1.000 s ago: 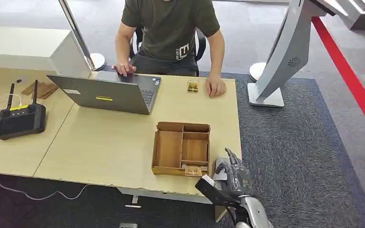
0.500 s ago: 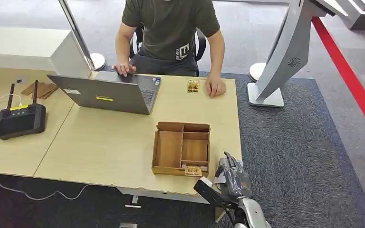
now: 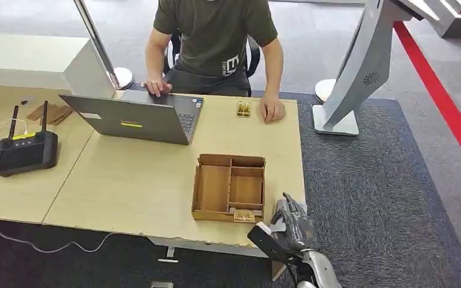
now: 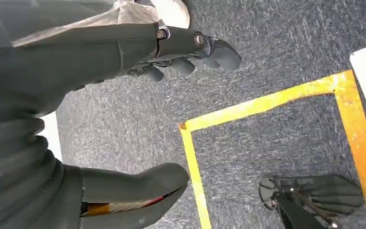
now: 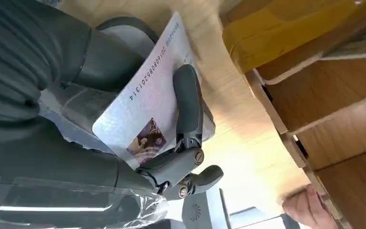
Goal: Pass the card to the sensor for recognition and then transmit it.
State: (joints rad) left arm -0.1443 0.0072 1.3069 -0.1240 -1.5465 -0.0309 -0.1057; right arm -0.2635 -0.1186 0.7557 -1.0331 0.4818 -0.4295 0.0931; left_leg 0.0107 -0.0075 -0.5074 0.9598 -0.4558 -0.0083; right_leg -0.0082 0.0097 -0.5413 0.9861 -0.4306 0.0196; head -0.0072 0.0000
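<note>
My right hand (image 3: 292,225) hovers at the table's front right corner, just right of the wooden tray (image 3: 229,187). It holds a white card (image 5: 147,109) with a small photo and a printed number, pinched between thumb and a finger (image 5: 187,107). A small gold block (image 3: 244,215) sits at the tray's front edge. Another one (image 3: 244,108) lies at the far side beside a person's hand (image 3: 272,111). My left hand (image 4: 100,95) hangs over the carpet with fingers and thumb apart, holding nothing.
A person sits behind the table (image 3: 138,180) at an open laptop (image 3: 138,117). A black controller with antennas (image 3: 25,150) lies at the left. A grey stand (image 3: 360,66) rises from the carpet on the right. Yellow tape (image 4: 267,98) marks the floor.
My right hand has barely moved, and its fingers still hold the card.
</note>
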